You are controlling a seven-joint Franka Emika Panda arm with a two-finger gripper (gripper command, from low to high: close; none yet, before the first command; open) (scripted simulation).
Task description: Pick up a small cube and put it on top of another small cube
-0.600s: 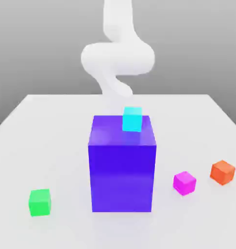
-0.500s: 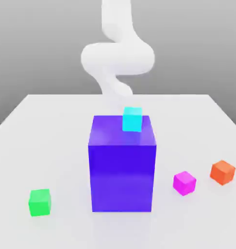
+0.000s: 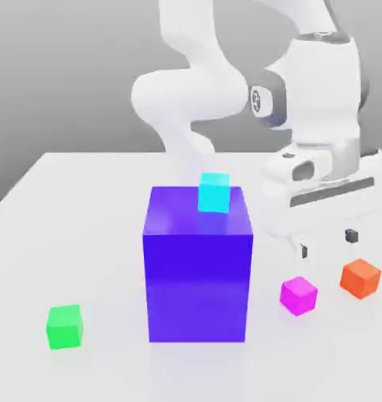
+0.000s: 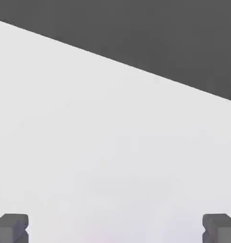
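Observation:
The small magenta-pink cube (image 3: 299, 295) lies on the white table (image 3: 84, 235) at the exterior view's right, beside the big purple block (image 3: 198, 271). My gripper (image 3: 328, 243) hangs just above and behind it, between it and the orange cube (image 3: 360, 277). Its two dark fingertips (image 3: 351, 235) stand wide apart with nothing between them. In the hand view the gripper (image 4: 115, 230) shows the same wide gap, with bare table between the fingertips (image 4: 10, 228). A cyan cube (image 3: 214, 192) rests on top of the purple block.
A green cube (image 3: 64, 327) sits near the front at the exterior view's left. The tall purple block stands in the table's middle, close to the magenta cube's left side. The white arm (image 3: 190, 94) rises behind the block.
The hand and forearm have come into the exterior view at the right, low over the magenta and orange cubes. No cube has moved.

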